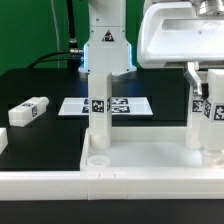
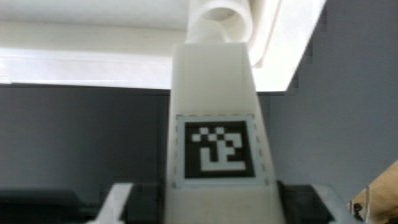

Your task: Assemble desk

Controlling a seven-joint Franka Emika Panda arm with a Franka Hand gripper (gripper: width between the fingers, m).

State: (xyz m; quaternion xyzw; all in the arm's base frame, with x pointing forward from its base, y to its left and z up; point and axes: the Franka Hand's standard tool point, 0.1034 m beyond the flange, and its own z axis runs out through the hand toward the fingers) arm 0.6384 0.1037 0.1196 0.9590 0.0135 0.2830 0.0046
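The desk's white slab [image 1: 150,165] lies across the front of the exterior view, raised rim up. One square white leg [image 1: 98,120] stands upright at its corner toward the exterior view's left, with a tag on its face. A second tagged leg [image 1: 206,125] stands upright at the corner toward the exterior view's right, and my gripper [image 1: 205,85] is shut on its upper part from above. In the wrist view this leg [image 2: 217,100] fills the middle between my dark fingers [image 2: 306,205], its round end against the slab [image 2: 89,45]. Whether that end sits in the socket is hidden.
A third loose leg [image 1: 28,111] lies on the black table at the exterior view's left. The marker board [image 1: 130,105] lies flat behind the slab, partly hidden by the standing leg. The robot's base [image 1: 106,45] rises at the back.
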